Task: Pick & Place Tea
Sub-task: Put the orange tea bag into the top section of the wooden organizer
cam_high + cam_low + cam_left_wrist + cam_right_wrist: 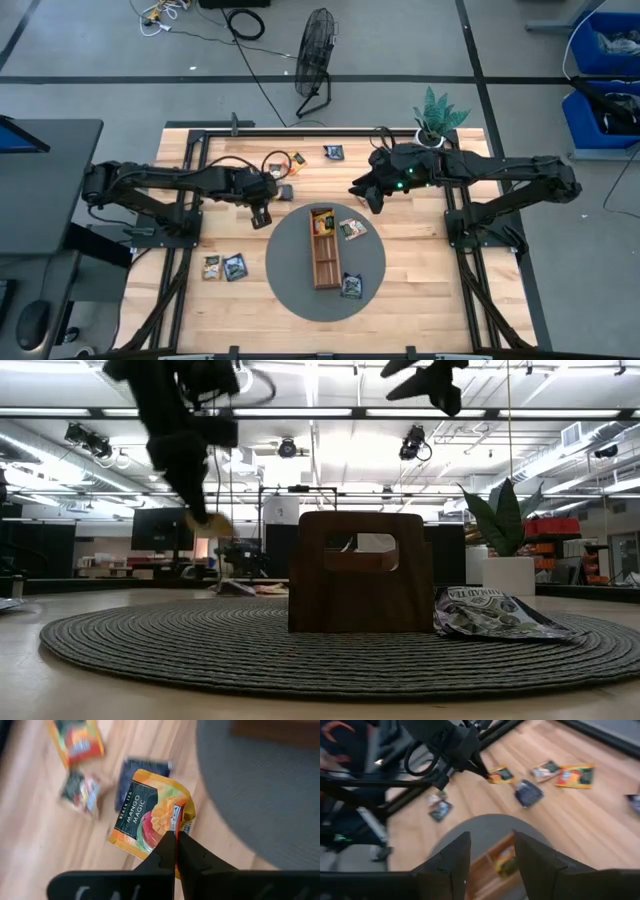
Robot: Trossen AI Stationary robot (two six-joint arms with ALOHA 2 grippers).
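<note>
A: From above, what was done?
B: One sachet [321,222] lay in the tray [324,262]; others sat on the mat [290,262] and table [420,300].
A: Left wrist view?
B: Left gripper [176,840] was pinched on an orange sachet [150,815], lifted above the table.
A: Right wrist view?
B: Right gripper [491,851] was part open, empty, near the tray.

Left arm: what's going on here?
The left gripper has its fingers shut on an orange Mango Magic tea sachet, held above the wood table beside the round grey mat. The right gripper hangs part open over the table, near the mat and the wooden tray. Other sachets lie scattered on table and mat.
</note>
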